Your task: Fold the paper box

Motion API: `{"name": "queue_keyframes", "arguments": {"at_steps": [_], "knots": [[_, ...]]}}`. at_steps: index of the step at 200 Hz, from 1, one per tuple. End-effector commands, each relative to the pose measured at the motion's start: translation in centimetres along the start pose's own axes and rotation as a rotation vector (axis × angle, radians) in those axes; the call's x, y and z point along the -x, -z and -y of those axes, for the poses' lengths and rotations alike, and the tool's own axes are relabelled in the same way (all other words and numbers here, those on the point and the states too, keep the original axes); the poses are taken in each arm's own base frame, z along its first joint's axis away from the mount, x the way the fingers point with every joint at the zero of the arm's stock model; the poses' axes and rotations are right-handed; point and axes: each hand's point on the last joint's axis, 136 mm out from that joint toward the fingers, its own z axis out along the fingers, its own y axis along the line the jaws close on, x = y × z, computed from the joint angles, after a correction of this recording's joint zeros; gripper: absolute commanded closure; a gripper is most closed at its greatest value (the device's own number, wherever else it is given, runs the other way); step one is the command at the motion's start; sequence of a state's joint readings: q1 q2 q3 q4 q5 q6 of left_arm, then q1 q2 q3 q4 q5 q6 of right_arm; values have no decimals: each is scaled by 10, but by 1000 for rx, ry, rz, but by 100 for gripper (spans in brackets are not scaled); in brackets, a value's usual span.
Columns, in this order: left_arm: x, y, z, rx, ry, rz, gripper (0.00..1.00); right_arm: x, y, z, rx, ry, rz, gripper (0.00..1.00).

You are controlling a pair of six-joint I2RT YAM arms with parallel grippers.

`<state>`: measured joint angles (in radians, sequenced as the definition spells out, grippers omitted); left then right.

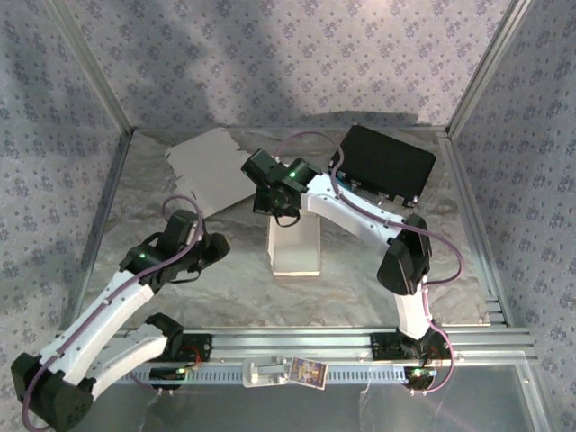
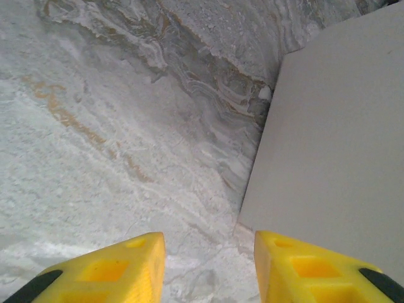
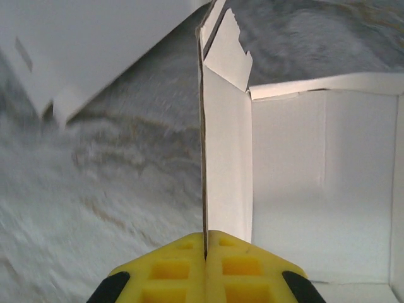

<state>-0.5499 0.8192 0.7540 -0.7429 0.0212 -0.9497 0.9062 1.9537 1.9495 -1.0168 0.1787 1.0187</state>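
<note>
Right claw (image 3: 206, 243) clamped flat on one thin upright wall of the paper box (image 3: 290, 164), likely steadying it for a fold. Box standing open mid-table (image 1: 346, 288). Left claw (image 2: 208, 259) part spread, empty, in the air well left of the box.

paper box (image 1: 295, 245) white, flat sheet (image 1: 207, 171) off-white. surface (image 1: 225, 279) grey marble with tan veins. left pincer (image 2: 208, 268) and right pincer (image 3: 206, 249) yellow, black edges. curtain (image 1: 270, 54) grey-lilac floral print. case (image 1: 385, 162) black.
</note>
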Motion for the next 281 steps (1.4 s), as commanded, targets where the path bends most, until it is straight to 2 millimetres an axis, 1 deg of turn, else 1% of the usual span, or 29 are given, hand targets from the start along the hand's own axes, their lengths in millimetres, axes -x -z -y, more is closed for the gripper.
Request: {"name": "queue_keyframes", "arguments": {"at_steps": [1, 23, 34, 47, 71, 94, 126, 148, 158, 170, 190, 218, 237, 249, 264, 266, 270, 279, 281], "knots": [[-9, 15, -12, 32, -34, -30, 59, 27, 34, 13, -28, -394, 174, 100], [-17, 23, -15, 16, -46, -52, 59, 33, 40, 22, -51, -641, 234, 100], [-21, 26, -16, 9, -54, -64, 59, 30, 41, 24, -75, -731, 223, 100], [-26, 29, -17, 0, -65, -80, 59, 27, 41, 32, -122, -857, 221, 100], [-33, 33, -17, -15, -102, -110, 59, 17, 38, 43, -202, -1032, 183, 100], [-35, 33, -17, -11, -143, -132, 58, 13, 33, 49, -266, -1116, 174, 100], [-32, 32, -14, 0, -190, -140, 57, 18, 29, 56, -322, -1117, 213, 100], [-29, 30, -11, 0, -210, -138, 57, 14, 22, 59, -347, -1146, 210, 100], [-28, 27, -10, 1, -221, -138, 56, 14, 22, 60, -346, -1144, 215, 99], [-26, 24, -9, 5, -234, -137, 56, 14, 23, 61, -341, -1126, 218, 91], [-24, 18, -7, 8, -267, -134, 55, 20, 26, 61, -310, -1079, 227, 79], [-16, 11, 2, -21, -328, -106, 54, 35, 38, 62, -245, -963, 253, 71], [-6, 6, 10, -36, -379, -62, 53, 47, 54, 65, -193, -847, 285, 66], [0, 4, 15, -46, -421, -37, 52, 61, 65, 64, -136, -697, 318, 62], [7, 1, 22, -55, -469, -6, 52, 82, 81, 63, -44, -483, 385, 62], [8, 0, 23, -57, -475, -3, 52, 86, 85, 60, -20, -433, 395, 62], [10, -1, 25, -62, -488, 3, 52, 90, 85, 58, 11, -340, 405, 62], [9, -5, 24, -58, -517, -5, 51, 98, 93, 58, 87, -171, 413, 61], [12, -5, 29, -72, -525, 11, 51, 100, 96, 58, 104, -121, 415, 60]]}}
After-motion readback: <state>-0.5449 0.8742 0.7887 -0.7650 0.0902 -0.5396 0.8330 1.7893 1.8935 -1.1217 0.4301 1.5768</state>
